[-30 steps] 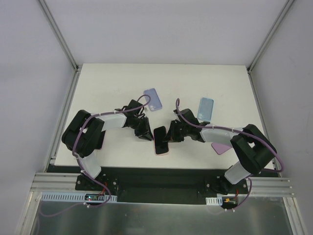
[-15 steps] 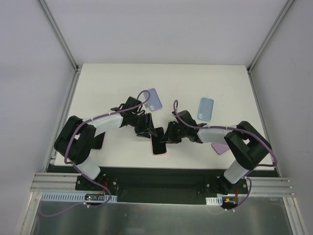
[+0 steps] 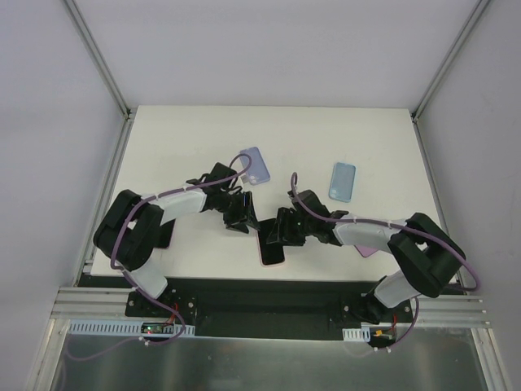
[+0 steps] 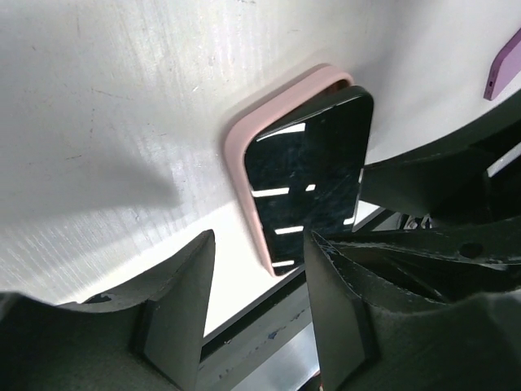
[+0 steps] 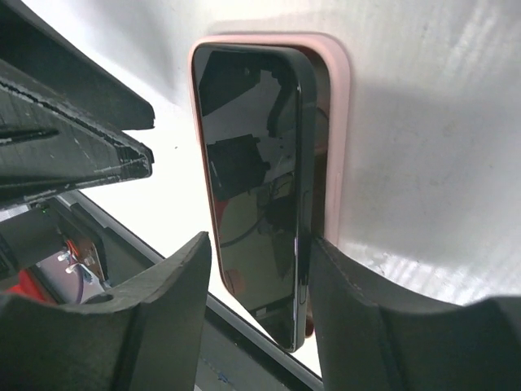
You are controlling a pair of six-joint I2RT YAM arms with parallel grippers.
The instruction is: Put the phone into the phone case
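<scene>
A black phone (image 3: 271, 244) lies tilted in a pink case (image 3: 273, 262) near the table's front edge, one long side standing above the case rim. In the right wrist view the phone (image 5: 252, 187) runs between my right gripper's open jaws (image 5: 260, 244). The right finger (image 5: 342, 309) touches the phone's side by the pink case (image 5: 334, 122), and the left finger stands apart. My left gripper (image 4: 259, 240) is open and empty, just left of the phone (image 4: 313, 175) and the case (image 4: 244, 163). From above, the left gripper (image 3: 242, 218) and right gripper (image 3: 281, 232) flank the phone's far end.
A lavender case (image 3: 256, 165) lies behind the left gripper. A blue case (image 3: 343, 180) lies at the right middle. A purple case (image 3: 368, 244) shows partly under the right arm, and its corner shows in the left wrist view (image 4: 505, 69). The table's black front rail (image 3: 269, 289) is close by.
The phone has shifted toward the near edge and lies further over the pink case. The right gripper has barely moved. The left gripper has risen a little, close to the phone.
</scene>
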